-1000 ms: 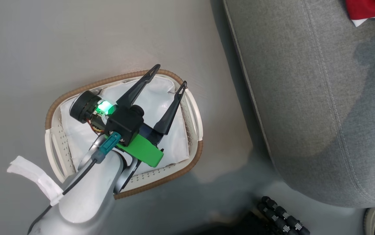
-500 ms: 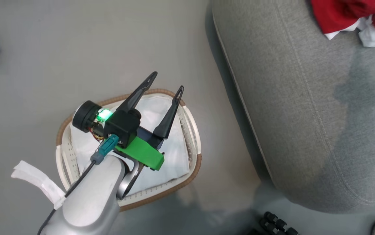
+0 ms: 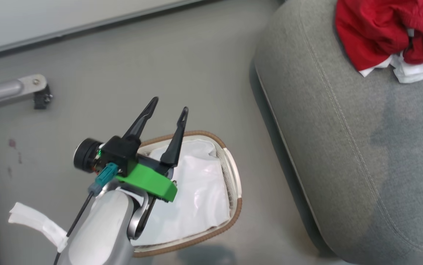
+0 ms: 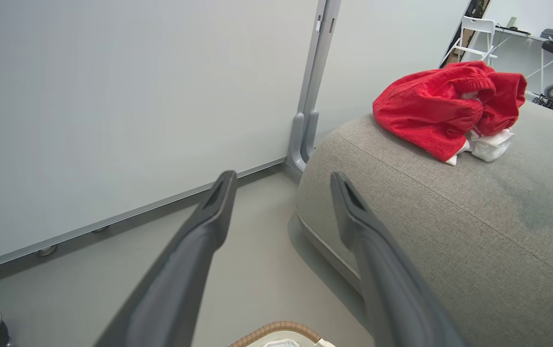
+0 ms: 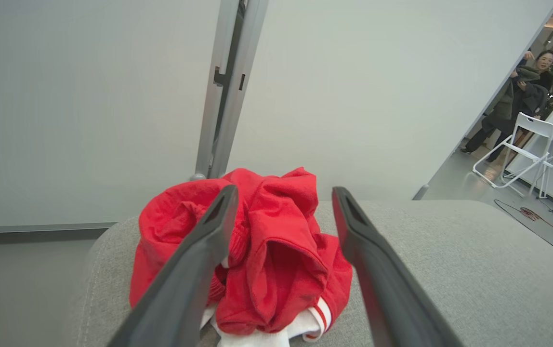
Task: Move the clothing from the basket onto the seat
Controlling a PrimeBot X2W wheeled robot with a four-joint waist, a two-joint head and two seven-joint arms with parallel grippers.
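Hovering over the basket [image 3: 238,209] on the floor [image 3: 160,66], the left claw [image 3: 170,106] stands spread and empty, while rightward the red clothing [image 3: 377,33] lies bunched on the grey seat [image 3: 344,147], the right claw [image 5: 283,193] parted, empty, near it.

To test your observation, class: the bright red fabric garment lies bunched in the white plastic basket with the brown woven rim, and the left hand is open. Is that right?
No. The head view shows the bright red fabric garment bunched on the big grey fabric sofa, not in the basket. The left hand is open.
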